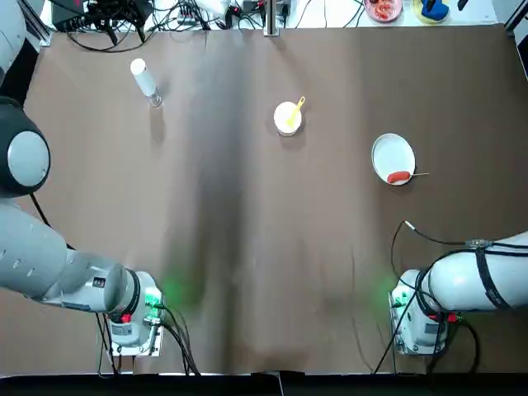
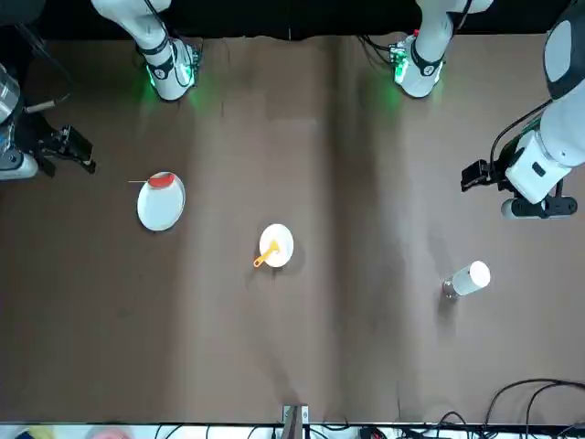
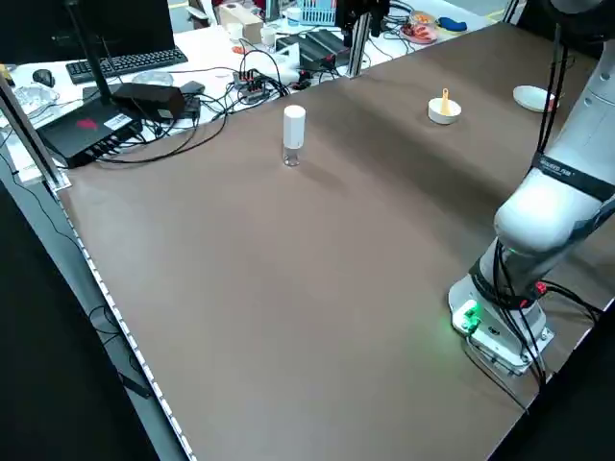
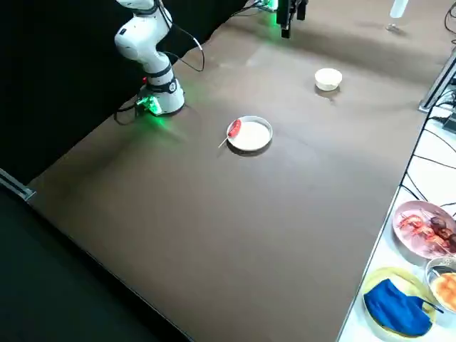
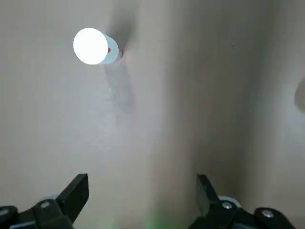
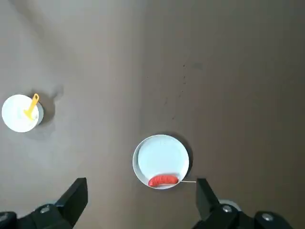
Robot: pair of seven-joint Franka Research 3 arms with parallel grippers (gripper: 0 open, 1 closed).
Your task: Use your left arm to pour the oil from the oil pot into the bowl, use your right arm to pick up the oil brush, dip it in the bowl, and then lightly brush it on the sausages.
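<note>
"Where are your grippers?" "Your left gripper (image 5: 143, 202) hovers above the table's (image 1: 264, 272) left side, spread wide and holding nothing; your right one (image 6: 143, 205) is the same, over the right side."

"And the things?" "The oil pot (image 1: 145, 82) stands near the far left corner — bare table around it. The bowl (image 1: 285, 120) is near the far edge's middle, brush (image 1: 296, 110) leaning inside; the sausage (image 1: 399, 176) lies on the plate (image 1: 391, 154), right of it — open table between."
</note>
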